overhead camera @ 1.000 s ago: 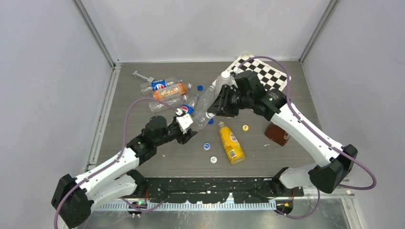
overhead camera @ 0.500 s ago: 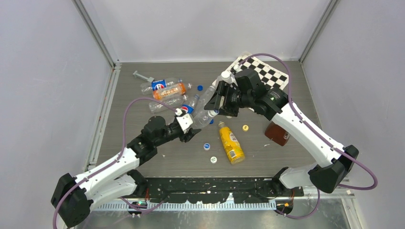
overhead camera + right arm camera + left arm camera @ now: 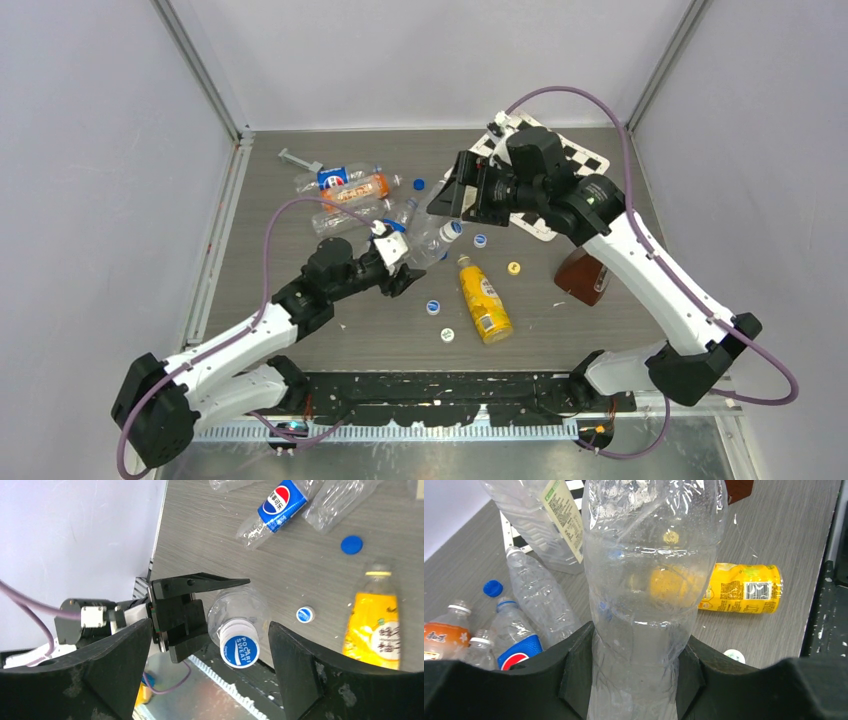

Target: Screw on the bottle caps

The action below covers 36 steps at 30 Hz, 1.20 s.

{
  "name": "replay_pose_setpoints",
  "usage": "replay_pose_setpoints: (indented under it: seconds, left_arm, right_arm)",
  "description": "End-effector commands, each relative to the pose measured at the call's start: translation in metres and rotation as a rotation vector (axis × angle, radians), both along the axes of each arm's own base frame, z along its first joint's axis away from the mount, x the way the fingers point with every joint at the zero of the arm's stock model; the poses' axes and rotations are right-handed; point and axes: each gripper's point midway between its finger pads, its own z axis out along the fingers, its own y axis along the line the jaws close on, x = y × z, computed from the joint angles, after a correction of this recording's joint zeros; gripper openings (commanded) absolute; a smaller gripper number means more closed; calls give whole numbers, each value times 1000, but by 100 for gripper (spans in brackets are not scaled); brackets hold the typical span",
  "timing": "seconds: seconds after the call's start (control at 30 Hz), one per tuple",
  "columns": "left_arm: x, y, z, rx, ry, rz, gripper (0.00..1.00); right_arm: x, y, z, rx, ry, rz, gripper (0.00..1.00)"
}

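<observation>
My left gripper (image 3: 402,268) (image 3: 636,645) is shut on the lower body of a clear slim bottle (image 3: 428,242) (image 3: 651,580), which slants up and to the right. A blue-and-white cap (image 3: 451,228) (image 3: 239,649) sits on that bottle's neck. My right gripper (image 3: 447,196) (image 3: 211,632) hangs open just beyond the cap, its fingers on either side of it and not touching. A wider clear bottle with a pale label (image 3: 549,525) stands behind. Loose caps lie on the table: blue ones (image 3: 480,240) (image 3: 433,307) (image 3: 418,184), a white one (image 3: 447,335), a yellow one (image 3: 514,268).
A yellow bottle (image 3: 483,298) lies in front of the held bottle. Pepsi-labelled and orange-labelled bottles (image 3: 345,185) are heaped at the back left. A brown bottle (image 3: 580,278) stands on the right, and a checkerboard (image 3: 575,158) lies at the back right under my right arm.
My right gripper has opened, let go of the cap end and drawn back up and away. The held bottle has risen slightly, with the cap still on its neck.
</observation>
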Motion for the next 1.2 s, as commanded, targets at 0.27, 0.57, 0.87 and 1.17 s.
replay_pose_setpoints:
  seconds: [0.27, 0.57, 0.87, 1.17]
  left_arm:
    - [-13, -29, 50, -255, 110, -87, 0]
    - [-17, -32, 56, -288, 133, -109, 0]
    - [-19, -35, 55, -299, 147, -126, 0]
    - [-20, -36, 57, -303, 147, -134, 0]
  right_arm:
    - [-11, -43, 40, -8, -378, 233, 90]
    - [-14, -28, 38, 84, -437, 323, 77]
    - [-10, -19, 35, 153, -427, 318, 71]
    - [-9, -15, 33, 172, -417, 330, 57]
